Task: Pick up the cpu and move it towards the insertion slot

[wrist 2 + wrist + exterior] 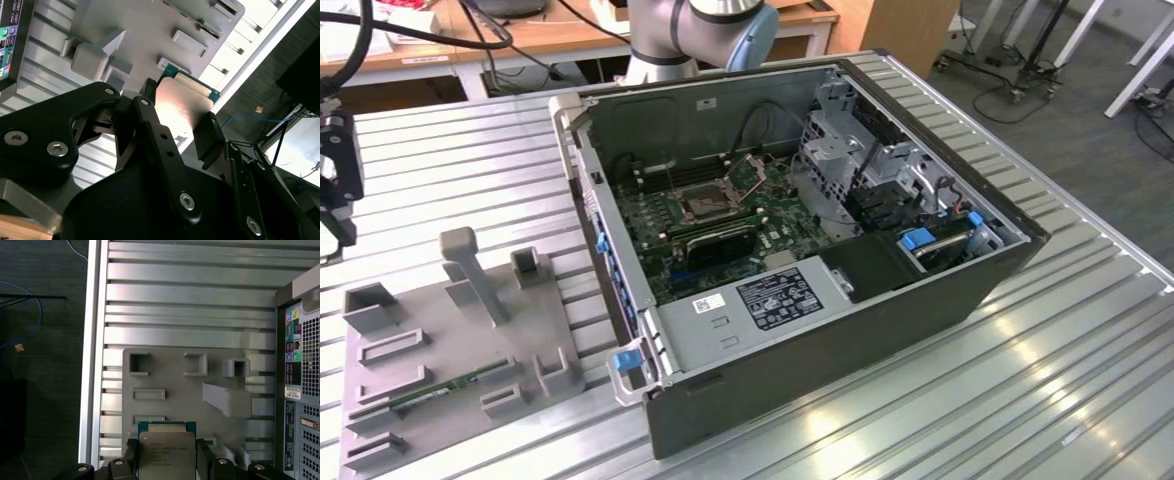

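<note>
- Far at the exterior view's left edge, my gripper (167,462) hangs above the slatted metal table (454,170), beside the grey fixture plate (467,340).
- Gripper state: clamped on the cpu (166,452). In both wrist views one black finger presses each opposite edge; the fingers (150,125) have no gap to the chip.
- The cpu sits flat between them, silvery-beige top facing the first wrist view and a green rim showing at the far edge.
- The cpu is off the fixture plate and held in the air over the plate's near edge. The plate's pockets and posts lie below it.
- On the plate, a thin green memory stick (447,388) lies in its holder.
- Further towards the exterior view's right, the open computer case (854,340) lies on its side on the table.
- Inside it, the insertion slot (700,205) has a silver frame and a dark centre, and sits in the green board (781,185).
- The cpu and the insertion slot are well apart, with the fixture plate and the case wall between them.
- The arm's base (694,30) stands behind the case.
</note>
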### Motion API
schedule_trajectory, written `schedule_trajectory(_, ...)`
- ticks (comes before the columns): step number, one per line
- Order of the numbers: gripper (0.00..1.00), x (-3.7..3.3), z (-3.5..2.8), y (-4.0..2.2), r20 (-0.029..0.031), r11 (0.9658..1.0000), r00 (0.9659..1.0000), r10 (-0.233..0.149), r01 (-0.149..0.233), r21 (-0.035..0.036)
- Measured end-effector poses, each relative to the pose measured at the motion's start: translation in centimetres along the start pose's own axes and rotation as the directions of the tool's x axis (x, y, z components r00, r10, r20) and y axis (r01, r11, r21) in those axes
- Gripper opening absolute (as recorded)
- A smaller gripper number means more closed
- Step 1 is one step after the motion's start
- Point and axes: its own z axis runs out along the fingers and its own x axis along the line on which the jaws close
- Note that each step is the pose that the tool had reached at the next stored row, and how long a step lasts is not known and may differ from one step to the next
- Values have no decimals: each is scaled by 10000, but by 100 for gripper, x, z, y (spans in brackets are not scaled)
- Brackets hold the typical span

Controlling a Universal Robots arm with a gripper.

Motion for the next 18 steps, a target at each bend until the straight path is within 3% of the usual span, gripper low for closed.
schedule_trajectory(18,55,-72,0,-1,0,10000,10000,0,0,0)
